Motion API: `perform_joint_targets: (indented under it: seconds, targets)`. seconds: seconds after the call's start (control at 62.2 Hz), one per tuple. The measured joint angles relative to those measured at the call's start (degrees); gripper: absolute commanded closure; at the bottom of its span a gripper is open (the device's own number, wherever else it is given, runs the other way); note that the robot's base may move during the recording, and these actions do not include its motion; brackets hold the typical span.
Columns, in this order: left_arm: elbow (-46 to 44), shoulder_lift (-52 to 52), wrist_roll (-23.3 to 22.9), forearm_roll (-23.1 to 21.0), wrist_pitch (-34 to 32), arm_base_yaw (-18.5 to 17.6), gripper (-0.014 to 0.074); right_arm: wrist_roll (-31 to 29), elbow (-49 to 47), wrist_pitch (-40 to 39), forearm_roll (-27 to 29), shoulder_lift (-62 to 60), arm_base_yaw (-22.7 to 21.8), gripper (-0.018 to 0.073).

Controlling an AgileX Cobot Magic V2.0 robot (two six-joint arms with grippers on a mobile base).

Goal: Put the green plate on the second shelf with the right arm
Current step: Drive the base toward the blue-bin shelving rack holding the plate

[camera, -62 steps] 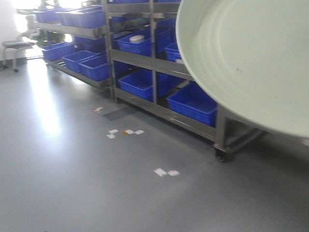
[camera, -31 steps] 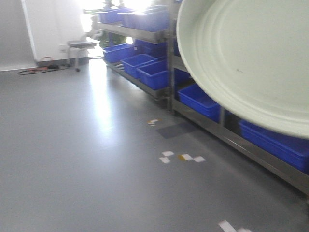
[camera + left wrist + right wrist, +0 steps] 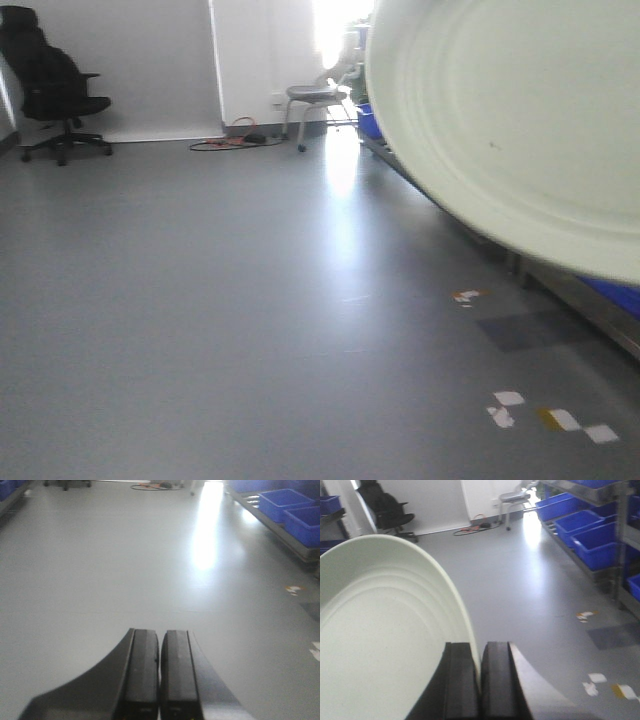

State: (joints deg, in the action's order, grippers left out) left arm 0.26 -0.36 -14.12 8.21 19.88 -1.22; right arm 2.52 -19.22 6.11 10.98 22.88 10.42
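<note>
The green plate (image 3: 510, 120) is large, pale sage-green, with faint rings and a tiny dark speck; it fills the upper right of the front view, tilted on edge in the air. In the right wrist view the green plate (image 3: 380, 630) fills the left side. My right gripper (image 3: 480, 650) is shut on its rim, one finger on each face. My left gripper (image 3: 160, 637) is shut and empty, hanging over bare grey floor.
A metal shelf rack with blue bins (image 3: 580, 530) runs along the right side; it also shows in the left wrist view (image 3: 290, 510). A black office chair (image 3: 55, 85) and a grey stool (image 3: 315, 95) stand by the far white wall. White tape marks (image 3: 550, 415) lie on the floor.
The view has swung left: the shelf rack has slid out to the right and the office chair has come into view. The plate keeps its place in the frame.
</note>
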Motion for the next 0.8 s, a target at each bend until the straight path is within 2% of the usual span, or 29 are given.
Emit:
perform_joint_targets:
  seconds: [0.804]
  targets:
    - [0.0, 0.0, 0.0, 0.0, 0.0, 0.0, 0.0472, 0.0, 0.0, 0.0, 0.0, 0.0, 0.0, 0.0503]
